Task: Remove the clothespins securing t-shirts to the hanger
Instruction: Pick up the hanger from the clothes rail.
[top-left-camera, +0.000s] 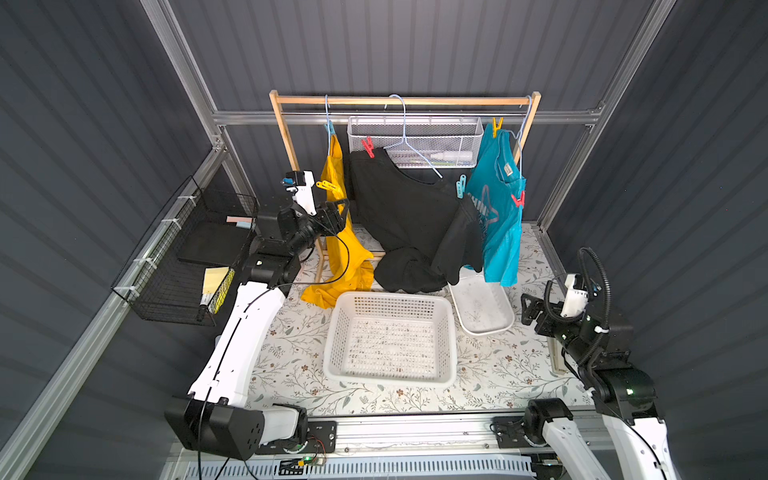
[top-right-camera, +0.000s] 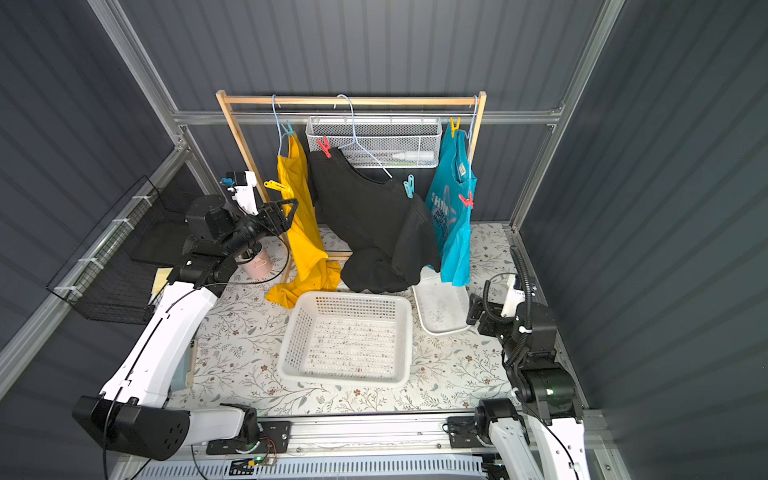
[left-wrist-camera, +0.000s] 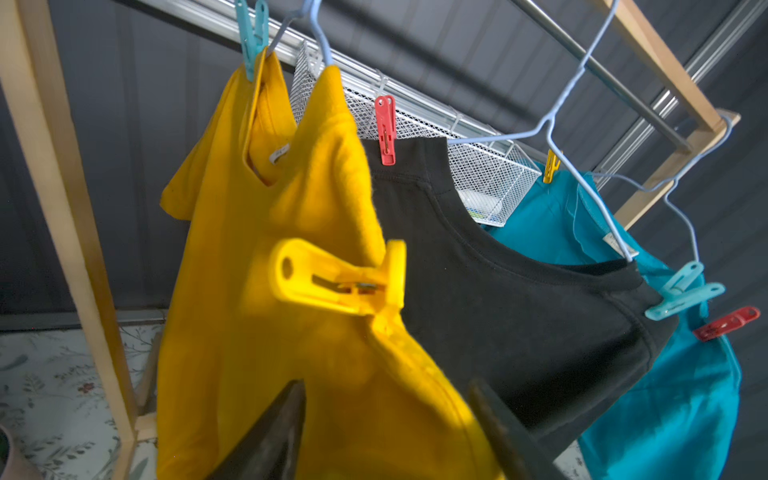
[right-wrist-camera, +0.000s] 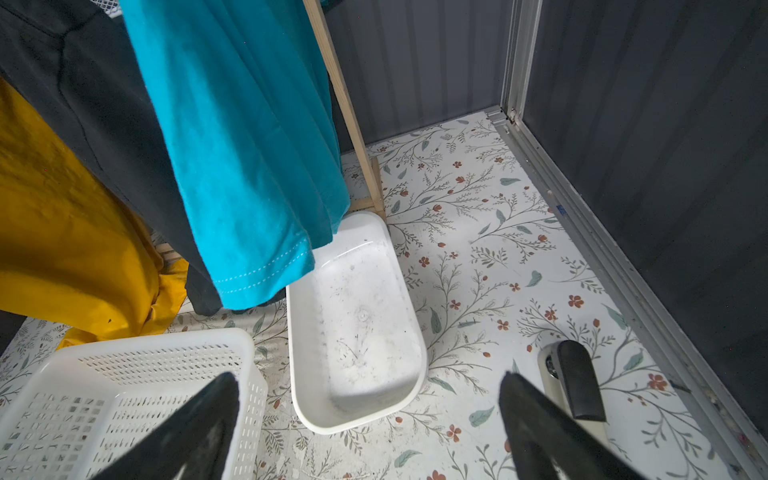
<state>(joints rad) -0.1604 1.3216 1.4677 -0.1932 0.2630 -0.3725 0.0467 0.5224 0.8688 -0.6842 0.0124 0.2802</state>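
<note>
Setting: dark panelled booth with a floral worktop; a wooden rack at the back carries the wire hangers.
T-shirts: the mustard shirt, black shirt and teal shirt hang side by side.
Clothespins: six, two per shirt, all clipped on, none in the white basket or the white tub.
Step in hand: the approach to the first peg, the yellow clothespin on the mustard shirt's lower shoulder.
Left side: the left arm is raised from its base, wrist turned toward the mustard shirt. The left jaws stand parted and grip nothing. In the left wrist view the peg sits just ahead of the fingertips, apart from them.
Next move: likely an advance until the peg's tail ends lie between the jaws, then a squeeze to spread it and a pull clear of cloth and wire without dragging the shirt.
Right side: the right arm sits low at the worktop's edge, well apart from the shirts. The right jaws are wide open and empty, facing the tub.
</note>
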